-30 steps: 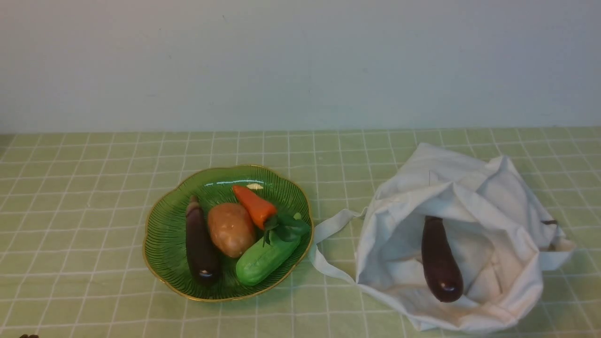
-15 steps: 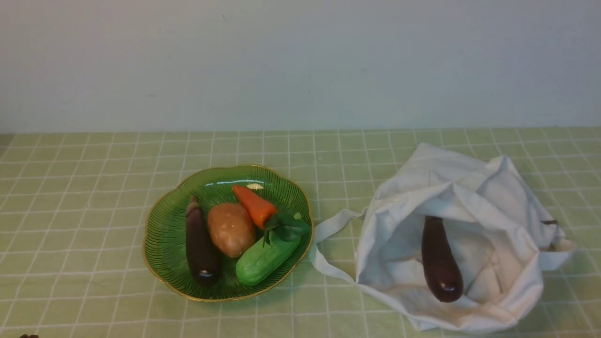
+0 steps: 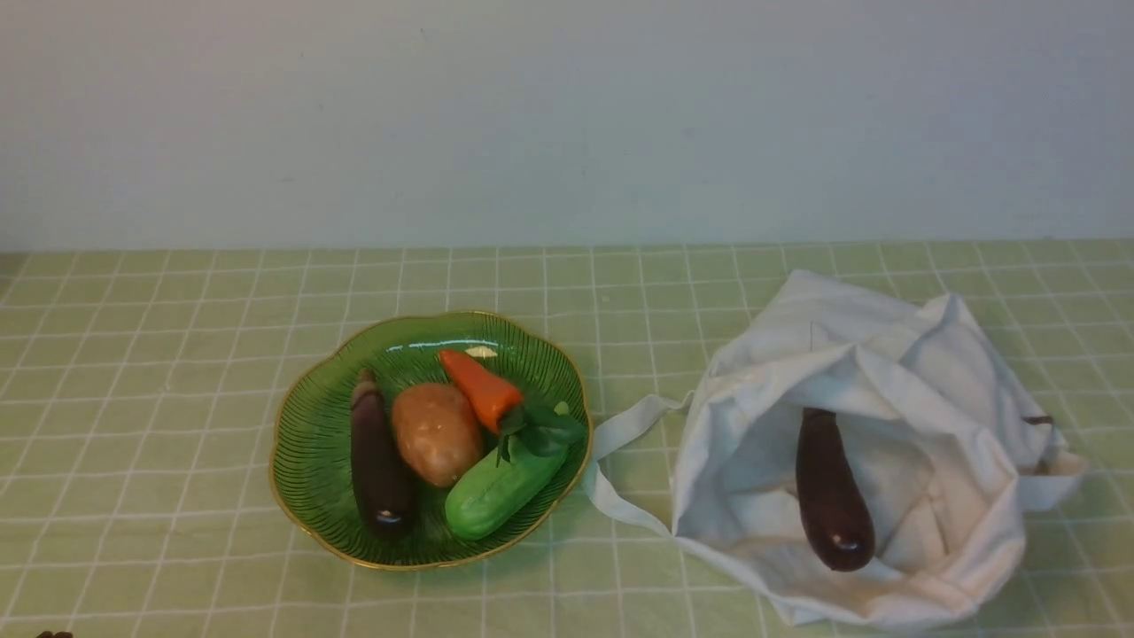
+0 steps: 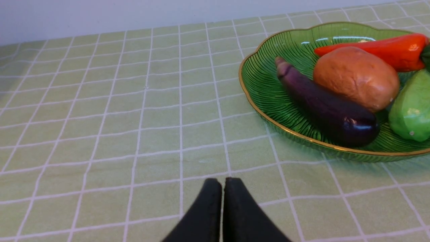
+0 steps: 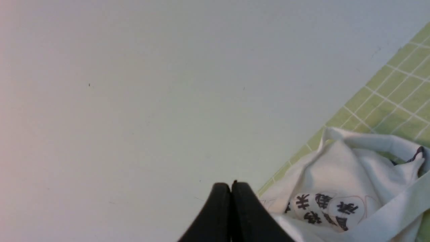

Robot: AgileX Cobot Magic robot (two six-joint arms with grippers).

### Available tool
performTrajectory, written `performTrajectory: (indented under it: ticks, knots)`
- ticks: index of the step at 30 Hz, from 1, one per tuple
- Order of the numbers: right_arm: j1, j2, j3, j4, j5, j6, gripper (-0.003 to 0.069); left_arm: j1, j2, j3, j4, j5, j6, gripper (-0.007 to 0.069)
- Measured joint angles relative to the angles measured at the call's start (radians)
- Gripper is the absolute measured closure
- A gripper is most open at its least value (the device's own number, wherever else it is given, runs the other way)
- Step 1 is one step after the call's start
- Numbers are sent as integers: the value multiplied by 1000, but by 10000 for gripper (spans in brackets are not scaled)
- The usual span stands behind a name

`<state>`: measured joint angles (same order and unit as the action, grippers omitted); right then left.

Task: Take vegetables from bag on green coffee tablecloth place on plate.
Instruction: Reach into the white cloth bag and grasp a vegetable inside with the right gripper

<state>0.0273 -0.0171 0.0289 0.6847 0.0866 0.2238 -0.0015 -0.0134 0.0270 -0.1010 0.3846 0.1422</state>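
One closed, unladen right claw (image 5: 231, 185) should open, then grip the bag's (image 3: 718, 496) glossy, probably light, slippery eggplant (image 3: 828, 487) around its middle. Left claw (image 4: 223, 183): tips together, holding nothing.

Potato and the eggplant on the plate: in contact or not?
Cannot tell. The front view shows the potato and the dark eggplant edge to edge; in the left wrist view their outlines overlap, hiding any gap.

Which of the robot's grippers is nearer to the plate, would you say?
The left: its fingers hang shut over the cloth beside the plate; the right's are over by the bag.
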Motion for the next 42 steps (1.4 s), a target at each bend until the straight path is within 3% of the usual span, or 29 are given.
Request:
performTrajectory:
  ticks: [3, 6, 10, 17, 20, 24, 28, 34, 35, 40, 42]
  knots:
    - [0, 0, 0, 26, -16, -47, 676, 0, 0, 0, 0, 0, 0, 629]
    - [0, 0, -1, 131, -64, -28, 676, 0, 0, 0, 0, 0, 0, 629]
    - [0, 0, -88, 185, -11, -48, 676, 0, 0, 0, 0, 0, 0, 629]
    - [0, 215, -405, 109, 310, -305, 676, 0, 0, 0, 0, 0, 0, 629]
    - [0, 478, -567, 81, 552, -459, 676, 0, 0, 0, 0, 0, 0, 629]
    - [0, 773, -724, 56, 770, -582, 673, 0, 0, 0, 0, 0, 0, 629]
    - [5, 994, -830, 24, 837, -615, 672, 0, 0, 0, 0, 0, 0, 629]
    - [135, 1209, -929, -111, 819, -537, 671, 0, 0, 0, 0, 0, 0, 629]
    - [217, 1263, -943, -201, 787, -458, 669, 0, 0, 0, 0, 0, 0, 629]
    - [337, 1325, -949, -360, 747, -300, 665, 0, 0, 0, 0, 0, 0, 629]
    - [405, 1378, -949, -490, 732, -186, 644, 0, 0, 0, 0, 0, 0, 629]
